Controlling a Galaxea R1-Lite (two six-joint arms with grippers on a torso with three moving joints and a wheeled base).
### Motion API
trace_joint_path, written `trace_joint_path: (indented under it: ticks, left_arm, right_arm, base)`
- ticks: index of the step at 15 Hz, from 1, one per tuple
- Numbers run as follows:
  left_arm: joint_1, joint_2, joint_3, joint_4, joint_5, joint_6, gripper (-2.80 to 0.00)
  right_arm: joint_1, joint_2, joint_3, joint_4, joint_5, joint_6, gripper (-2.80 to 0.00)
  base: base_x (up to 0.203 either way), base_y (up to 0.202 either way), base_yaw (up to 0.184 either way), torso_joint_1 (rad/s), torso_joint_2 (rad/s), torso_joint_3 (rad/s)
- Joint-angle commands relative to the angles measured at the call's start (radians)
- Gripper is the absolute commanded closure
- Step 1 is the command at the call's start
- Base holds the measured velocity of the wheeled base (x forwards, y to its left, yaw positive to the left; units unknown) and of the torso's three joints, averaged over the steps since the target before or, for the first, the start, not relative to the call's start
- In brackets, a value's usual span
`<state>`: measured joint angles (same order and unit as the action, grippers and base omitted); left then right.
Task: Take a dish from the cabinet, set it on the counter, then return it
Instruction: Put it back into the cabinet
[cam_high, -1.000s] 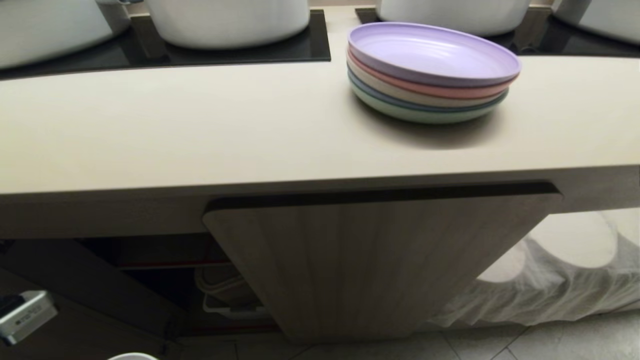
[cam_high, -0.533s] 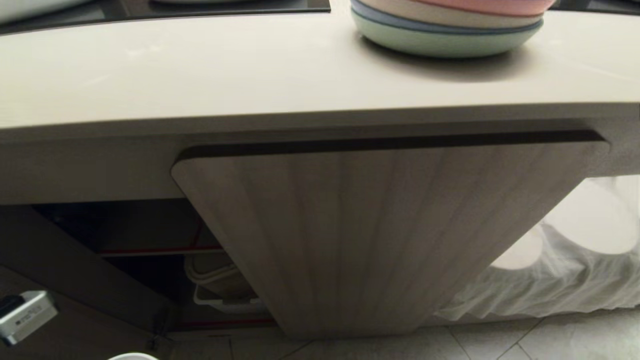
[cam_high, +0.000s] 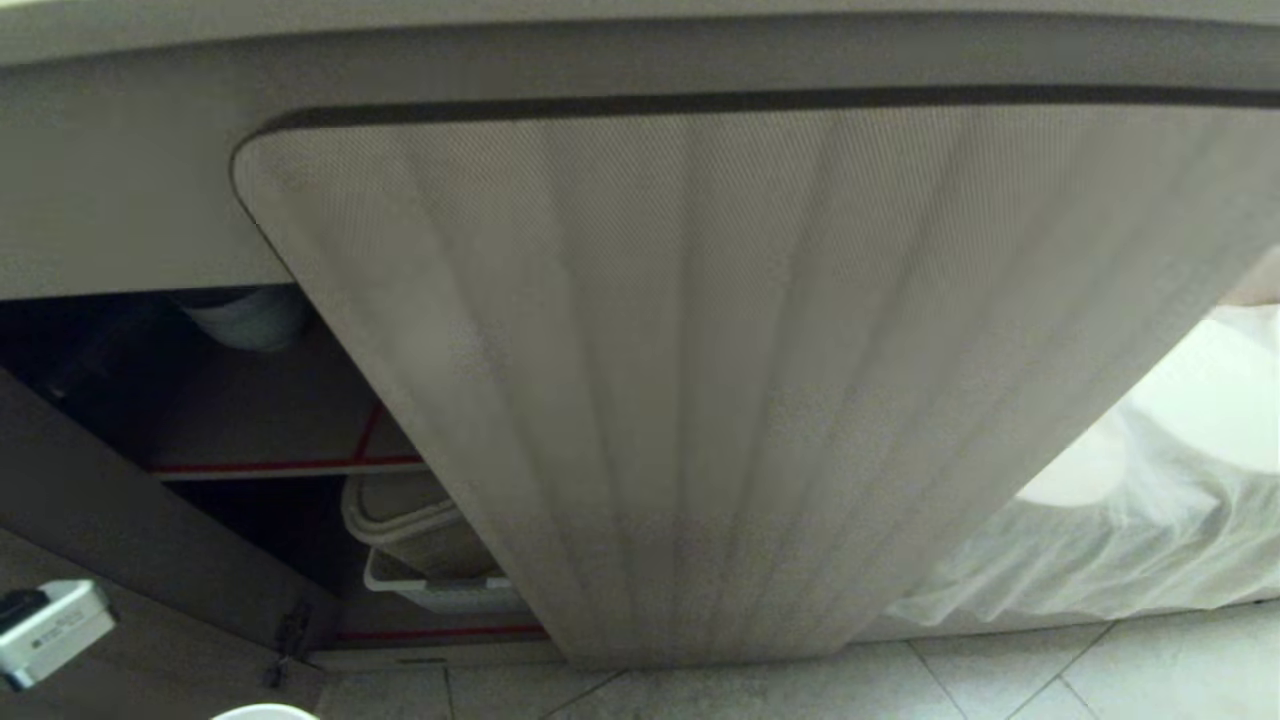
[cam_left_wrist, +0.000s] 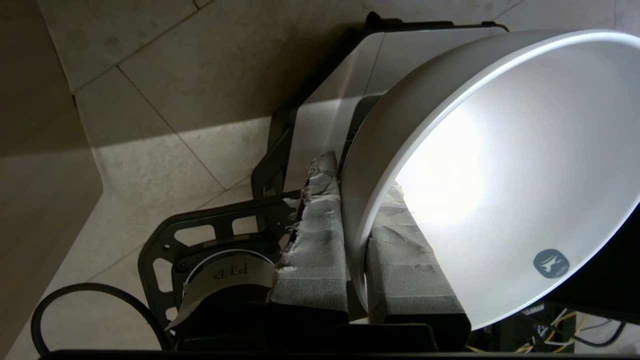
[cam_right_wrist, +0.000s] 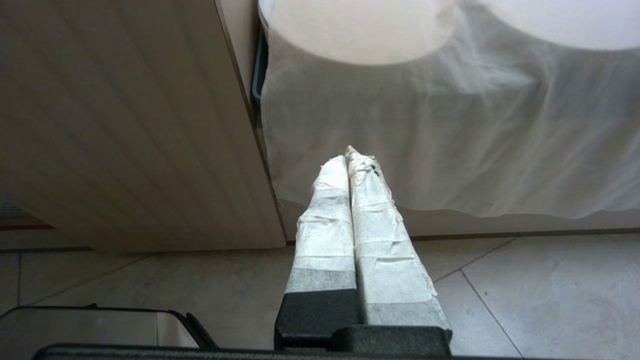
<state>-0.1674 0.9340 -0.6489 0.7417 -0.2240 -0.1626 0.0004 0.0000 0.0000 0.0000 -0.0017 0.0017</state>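
Left wrist view: left gripper clamped on the rim of the dish, one taped finger on the outer wall, the other inside the bowl against the white interior. Dish tilted on edge, small grey-blue mark near its inner rim, held over the tiled floor and above a black frame of the robot's base. Only a sliver of white rim visible at the bottom edge of the head view, low and left of the cabinet.

Right wrist view: right gripper pressed shut, taped fingers touching along their length, holding nothing, pointed toward a white cloth draped just beside the ribbed door.

Head view: cabinet filling most of the frame, one ribbed door closed, the left bay open with red-edged shelves. Pale bowl-like shape on the upper shelf, beige and white containers on the lower one. Counter seen only as its front edge at the very top.
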Motion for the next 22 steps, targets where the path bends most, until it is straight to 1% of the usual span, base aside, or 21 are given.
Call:
trace_joint_path:
  ticks: [1,14,19,22]
  left_arm:
    - [-0.001,0.002,0.0,0.005,-0.001,-0.002,0.0]
    - [-0.003,0.002,0.003,0.009,-0.001,-0.003,0.0]
    - [-0.003,0.0,0.018,0.005,0.002,-0.064,0.0]
    - [0.001,-0.003,0.033,0.002,-0.001,-0.147,0.0]
  right_arm:
    - [0.0,0.0,0.0,0.0,0.0,0.0,0.0]
    - [0.0,0.0,0.0,0.0,0.0,0.0,0.0]
    - [0.0,0.0,0.0,0.0,0.0,0.0,0.0]
    - [0.0,0.0,0.0,0.0,0.0,0.0,0.0]
  base:
    - [0.0,0.0,0.0,-0.035,0.17,0.123]
    - [0.0,0.0,0.0,-0.002,0.01,0.011]
    - [0.0,0.0,0.0,0.0,0.0,0.0]
    - [0.0,0.0,0.0,0.0,0.0,0.0]
